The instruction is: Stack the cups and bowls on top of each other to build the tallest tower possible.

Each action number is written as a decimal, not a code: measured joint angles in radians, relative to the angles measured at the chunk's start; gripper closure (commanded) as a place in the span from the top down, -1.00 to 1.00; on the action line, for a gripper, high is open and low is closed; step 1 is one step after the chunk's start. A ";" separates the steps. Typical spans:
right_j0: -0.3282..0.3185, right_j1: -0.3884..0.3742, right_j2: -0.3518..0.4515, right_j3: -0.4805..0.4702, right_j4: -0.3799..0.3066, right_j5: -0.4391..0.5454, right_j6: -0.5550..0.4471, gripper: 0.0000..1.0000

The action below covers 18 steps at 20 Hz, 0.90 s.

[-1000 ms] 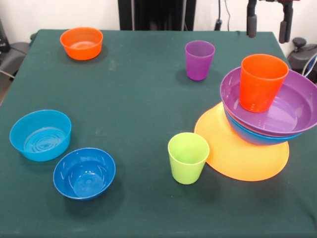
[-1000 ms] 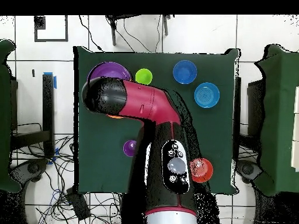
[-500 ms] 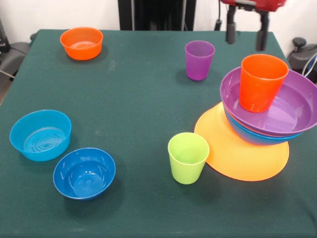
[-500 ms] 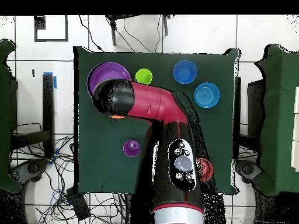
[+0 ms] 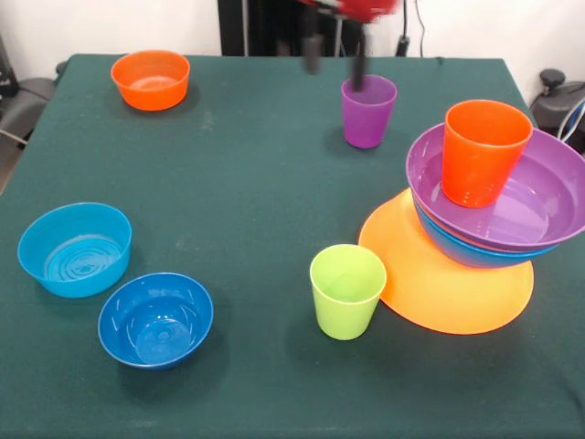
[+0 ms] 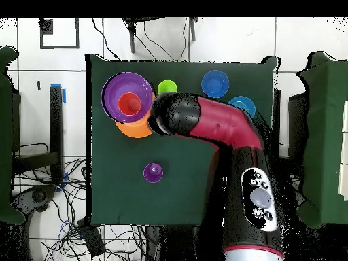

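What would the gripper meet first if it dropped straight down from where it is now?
Probably bare tablecloth just behind the lime cup. The gripper hangs open with its fingers high above the table, a little behind that cup, but depth is unclear, so it might clip the rim.

The middle of the green table (image 5: 247, 192) lies bare from the far edge to the near edge, a broad lane between the two blue bowls, light (image 5: 75, 249) and dark (image 5: 155, 319), on the left and the lime cup (image 5: 347, 291) on the right. The right side is crowded: the tower (image 5: 484, 210) of orange plate, blue and purple bowls and upright orange cup (image 5: 483, 152) stands there, the lime cup just beside its plate and the purple cup (image 5: 368, 111) behind it with a gap between. The orange bowl (image 5: 151, 79) sits alone in the far left corner, and the gripper (image 5: 334, 55) hangs high over the middle of the table, just behind the lime cup, its fingers spread apart.
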 measured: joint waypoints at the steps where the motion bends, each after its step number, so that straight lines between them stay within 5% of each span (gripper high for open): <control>1: -0.023 -0.002 0.003 -0.004 -0.011 0.012 -0.004 1.00; 11: -0.237 -0.002 0.047 -0.076 -0.133 0.055 -0.132 1.00; 18: -0.313 0.012 0.094 -0.093 -0.170 0.054 -0.210 1.00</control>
